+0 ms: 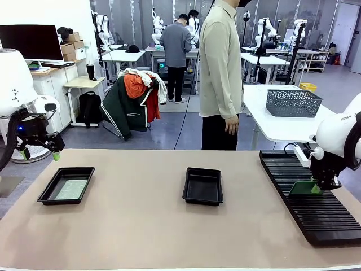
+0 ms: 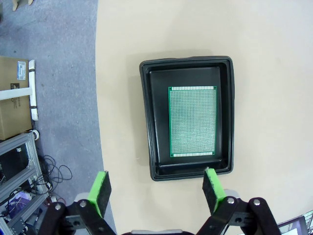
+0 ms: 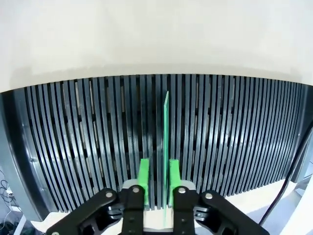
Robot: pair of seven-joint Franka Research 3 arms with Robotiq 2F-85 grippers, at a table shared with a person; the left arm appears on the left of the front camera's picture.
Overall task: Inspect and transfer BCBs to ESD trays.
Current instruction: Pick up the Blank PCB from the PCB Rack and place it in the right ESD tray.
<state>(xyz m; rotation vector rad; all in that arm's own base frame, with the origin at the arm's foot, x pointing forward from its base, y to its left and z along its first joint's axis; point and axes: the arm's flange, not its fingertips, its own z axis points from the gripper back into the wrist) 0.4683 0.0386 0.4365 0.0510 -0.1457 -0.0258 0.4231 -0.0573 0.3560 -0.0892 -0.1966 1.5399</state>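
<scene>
One BCB [image 2: 192, 121] lies flat in the left ESD tray [image 2: 145, 122], which sits at the table's left [image 1: 46, 195]. My left gripper [image 2: 156, 192] hovers open above that tray's near rim, empty, raised over the left table edge [image 1: 40, 154]. A second ESD tray [image 1: 203, 173] stands empty mid-table. Another BCB [image 3: 166, 127] stands on edge in a slot of the black ribbed rack [image 3: 73, 137]. My right gripper [image 3: 159, 178] has closed in on its lower end, one green pad on each side. In the front view this gripper [image 1: 317, 184] sits low over the rack [image 1: 321, 217] with the green BCB [image 1: 304, 189] at its tips.
A person [image 1: 223, 73] stands at the far side of the table, hands down. A grey wire basket [image 1: 293, 103] rests on a white table behind the rack. Bare tan tabletop [image 1: 141, 226] stretches between the trays and along the front.
</scene>
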